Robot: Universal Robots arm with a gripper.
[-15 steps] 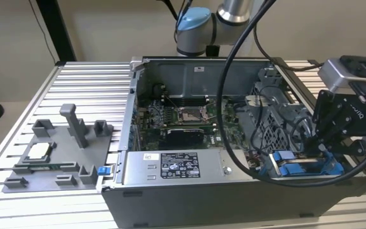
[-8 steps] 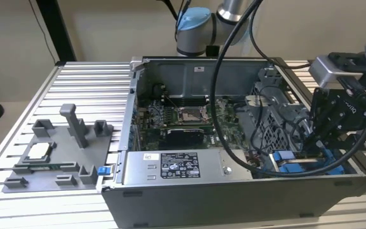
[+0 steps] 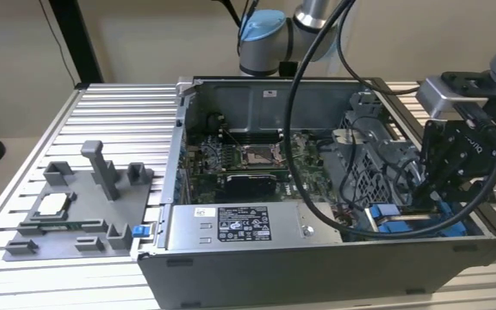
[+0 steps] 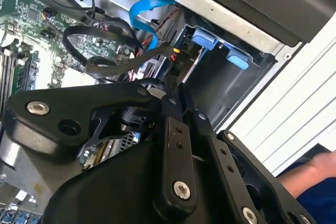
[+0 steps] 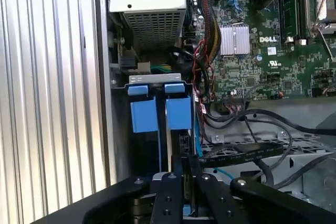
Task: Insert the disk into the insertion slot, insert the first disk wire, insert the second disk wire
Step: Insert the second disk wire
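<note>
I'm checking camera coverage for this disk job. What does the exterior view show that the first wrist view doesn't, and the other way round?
Exterior view adds: the whole open computer case, the grey fixture tray on the table at the exterior view's left, and the arm's base behind the case. First wrist view adds: a close look at a silver heatsink. Shared: the gripper by the insertion slot with its blue plastic, and the green motherboard.

A grey fixture block (image 3: 75,213) lies on the slatted table (image 3: 119,116) beside the open computer case (image 3: 317,258).
</note>
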